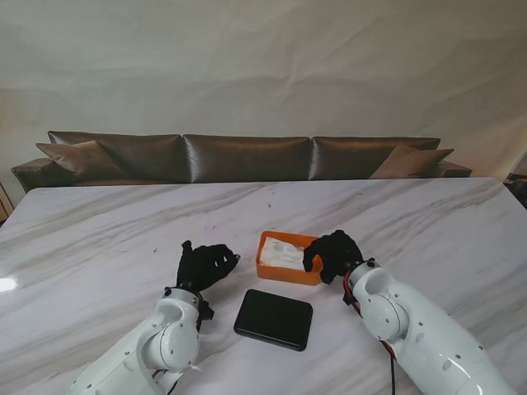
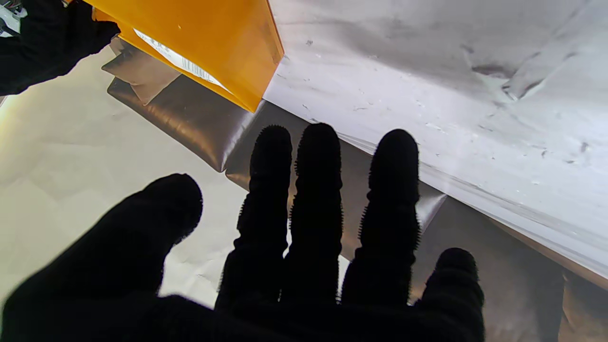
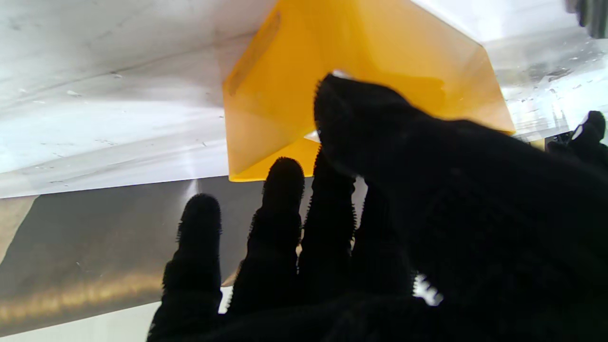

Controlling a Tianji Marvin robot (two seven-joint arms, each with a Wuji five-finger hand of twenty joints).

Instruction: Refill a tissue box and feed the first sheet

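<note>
Soft, even daylight fills the stand view; the marble table (image 1: 99,239) is bright, with a white glare patch at its left edge and faint shadows under the arms. Focus there is sharp. In both wrist views the black gloved fingers (image 2: 317,199) read as near-silhouettes, slightly blurred up close, while the orange box (image 3: 361,57) glows translucent and the tabletop nearly overexposes.

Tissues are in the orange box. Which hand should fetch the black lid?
Left, probably. The left hand is open and free, with the black lid lying just to its right and nearer to me. The right hand is at the orange box, seemingly steadying its edge.
</note>
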